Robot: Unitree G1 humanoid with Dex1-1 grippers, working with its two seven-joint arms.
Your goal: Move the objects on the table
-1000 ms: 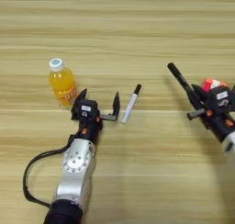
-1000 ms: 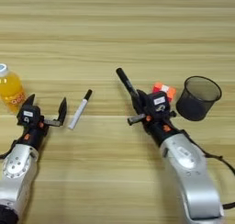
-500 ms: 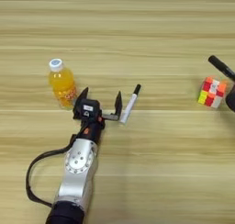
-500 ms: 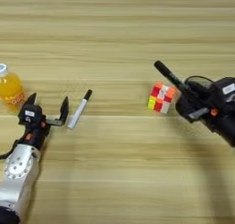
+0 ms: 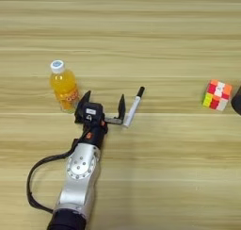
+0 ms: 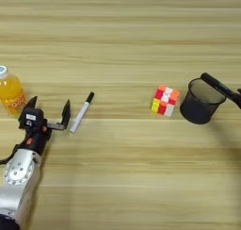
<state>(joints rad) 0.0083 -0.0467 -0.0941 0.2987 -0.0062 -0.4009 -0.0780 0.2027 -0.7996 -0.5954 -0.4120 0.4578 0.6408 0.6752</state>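
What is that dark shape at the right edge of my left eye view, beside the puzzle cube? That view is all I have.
Observer: A black mesh cup, standing upright just right of the puzzle cube, apart from it.
Operator: Anything at the cup?
Observer: An all-black marker slants over its rim and runs off the right edge.
Operator: Where is the right gripper?
Observer: Only a sliver of the right gripper shows at that edge, by the marker's far end.

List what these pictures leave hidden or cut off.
- Right gripper: past the right edge of the right eye view; only the black marker it carries shows over the mesh cup.
- Cup: left eye view shows only a sliver at its right edge.
- Juice bottle: cut by the left edge, right eye view.
- Left gripper: arm base below the frame.
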